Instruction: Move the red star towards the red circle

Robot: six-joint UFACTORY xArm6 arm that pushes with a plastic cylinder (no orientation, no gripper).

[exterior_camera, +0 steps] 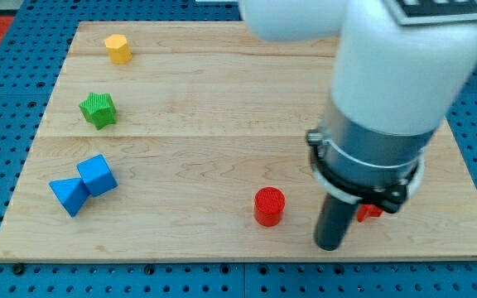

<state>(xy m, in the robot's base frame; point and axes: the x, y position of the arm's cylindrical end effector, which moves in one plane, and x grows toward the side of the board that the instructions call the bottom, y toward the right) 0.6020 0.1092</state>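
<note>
Tip (pixel 330 246) of my dark rod rests on the wooden surface (pixel 222 108) near the view's bottom, right of centre. This end effector is a plain rod with nothing to open or close, and it holds nothing. Just to the tip's right, a red block (pixel 369 211) peeks from behind the arm's grey collar; its shape cannot be made out, being mostly hidden. The red circle (pixel 269 206) stands near the tip's left, apart from it. Far off at the view's left, a blue cube (pixel 98 175) touches a blue triangular block (pixel 69 195). Above them sit a green star (pixel 98 109) and a yellow hexagonal block (pixel 118 48). No readable writing shows; the black-and-white marker at the arm's top is cropped.
</note>
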